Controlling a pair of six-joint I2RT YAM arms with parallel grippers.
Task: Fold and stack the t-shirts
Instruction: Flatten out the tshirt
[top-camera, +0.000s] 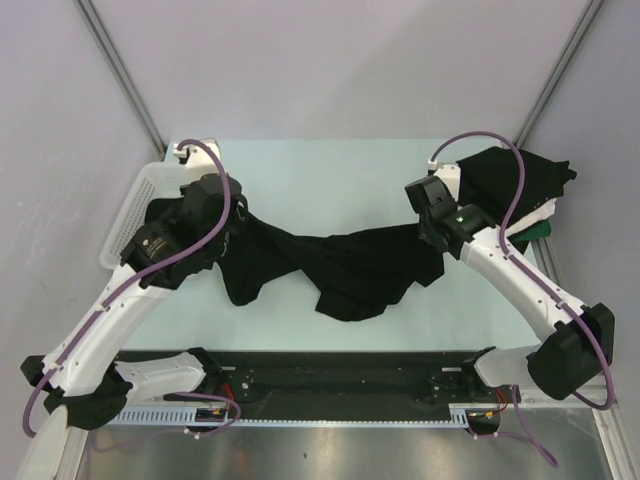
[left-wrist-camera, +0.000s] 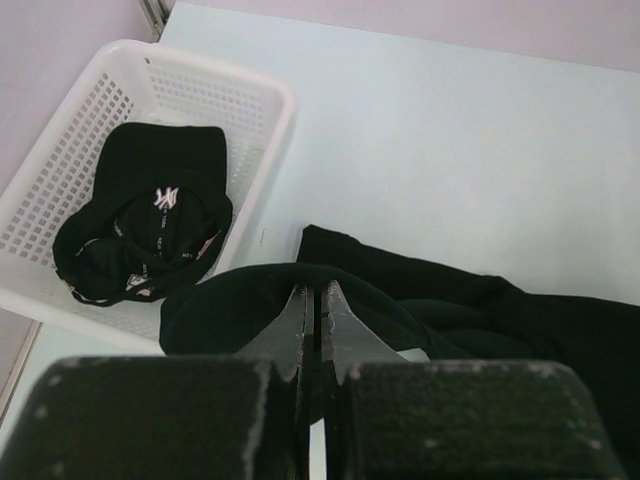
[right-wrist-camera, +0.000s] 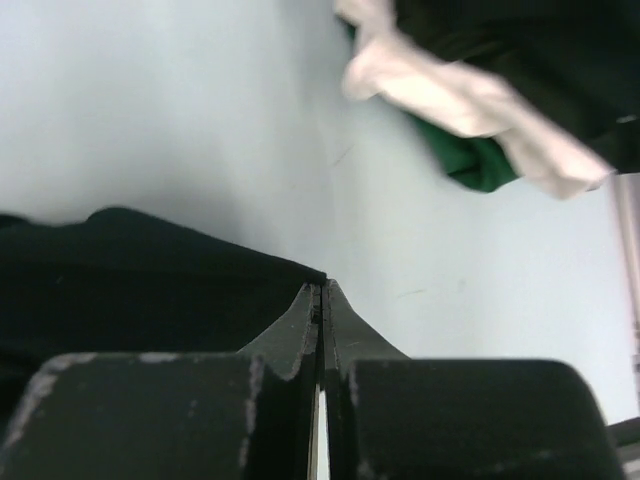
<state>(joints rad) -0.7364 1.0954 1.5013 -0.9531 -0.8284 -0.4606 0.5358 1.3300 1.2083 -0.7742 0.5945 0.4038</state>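
A black t-shirt (top-camera: 340, 265) lies crumpled and stretched across the middle of the table between my two grippers. My left gripper (top-camera: 232, 218) is shut on its left end; in the left wrist view the dark cloth (left-wrist-camera: 450, 310) bunches around the closed jaws (left-wrist-camera: 317, 290). My right gripper (top-camera: 425, 215) is shut on the shirt's right edge, and the black fabric (right-wrist-camera: 150, 290) runs right up to the pinched fingertips (right-wrist-camera: 321, 287). More t-shirts sit piled at the back right (top-camera: 520, 185): black (right-wrist-camera: 520, 40) on top, white (right-wrist-camera: 470, 100) and green (right-wrist-camera: 480, 165) showing beneath.
A white mesh basket (top-camera: 135, 205) stands at the table's left edge behind my left arm. It holds a black garment with small white marks (left-wrist-camera: 150, 220). A black rail (top-camera: 330, 385) with both arm bases runs along the near edge.
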